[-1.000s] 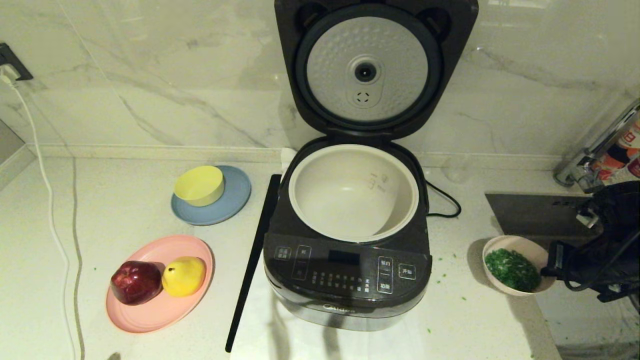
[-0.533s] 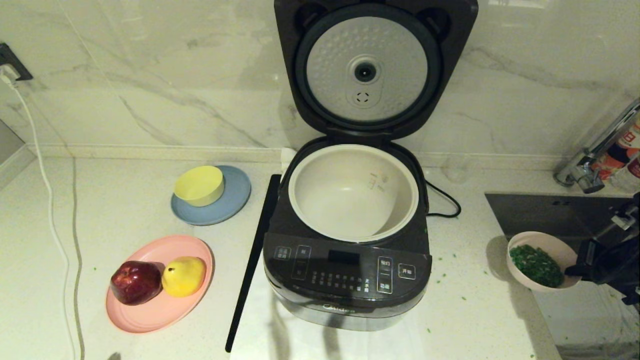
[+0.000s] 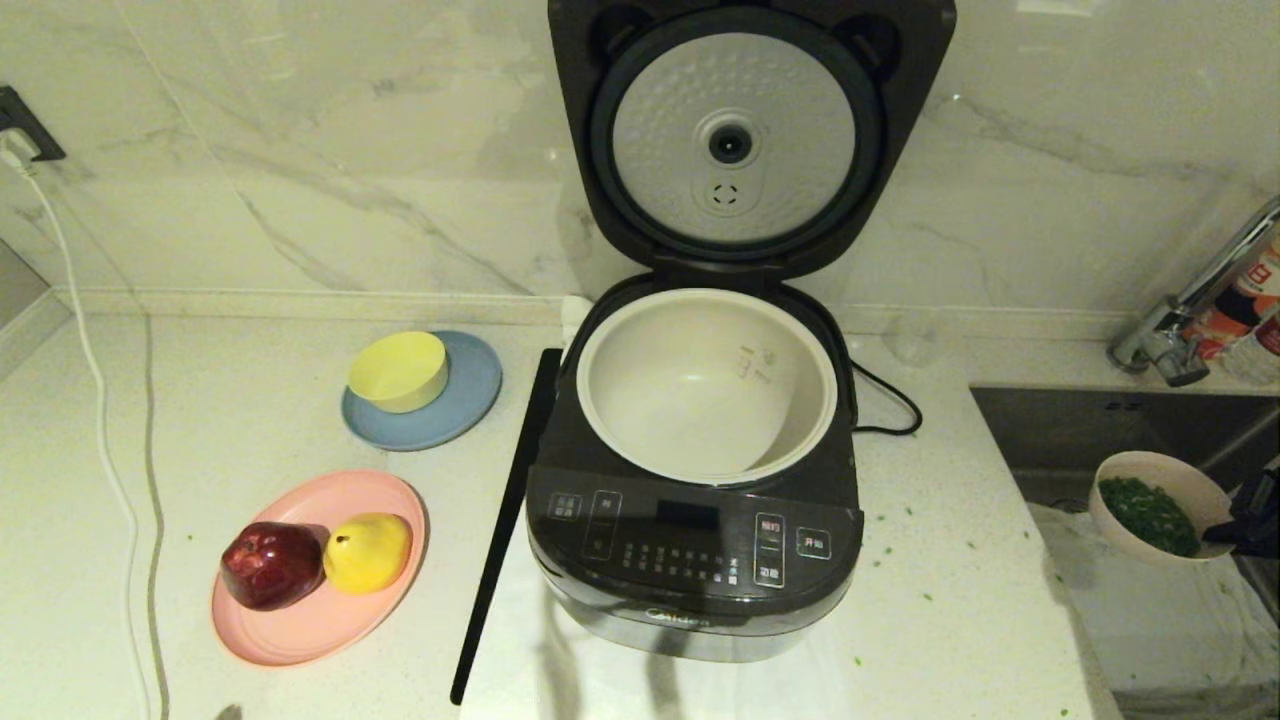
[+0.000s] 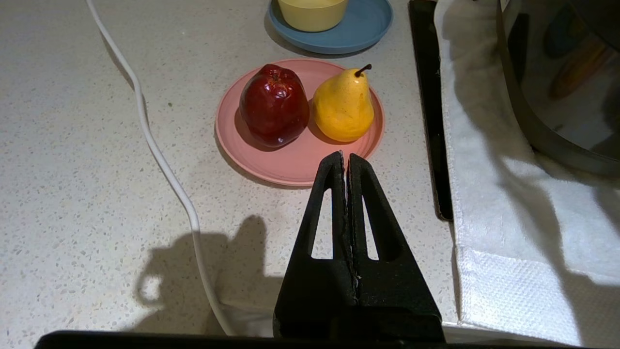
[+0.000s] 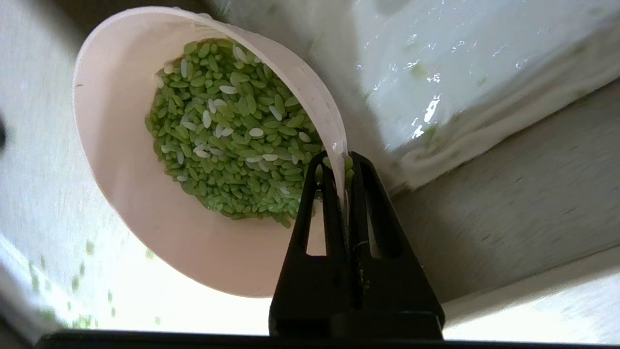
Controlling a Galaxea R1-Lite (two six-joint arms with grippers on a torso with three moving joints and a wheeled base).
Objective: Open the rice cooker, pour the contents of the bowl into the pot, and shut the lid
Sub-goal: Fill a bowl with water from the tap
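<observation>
1. Marble-look counter (image 3: 250,430) with a matching wall behind. Far left, a white cable (image 3: 100,420) runs down from the wall socket.
2. Next over, a pink plate (image 3: 300,630) with a red apple (image 3: 272,564) and a yellow pear (image 3: 367,551), and behind it a yellow bowl (image 3: 398,371) on a blue plate (image 3: 470,400). None of that matters for the job.
3. The left gripper (image 4: 345,160) hovers over the counter just in front of the pink plate, fingers pressed together on nothing. Looks parked to me.
4. Dead centre is the rice cooker (image 3: 695,560) on a white towel (image 4: 508,203). The lid (image 3: 735,140) stands fully up, silver inner plate facing us, so step one is done. The pot (image 3: 700,390) looks bare inside, nothing poured.
5. Far right, the right gripper (image 5: 345,165) pinches the rim of the bowl (image 3: 1135,470), which is off the counter, over by the sink (image 3: 1060,430) and well apart from the cooker. It's tilted a bit, and the contents (image 5: 232,140), green grains with a few white ones, sit inside it. A few green bits are scattered on the counter.
6. Left to do, I'd say: carry it over the pot, tip it, shut the lid.
</observation>
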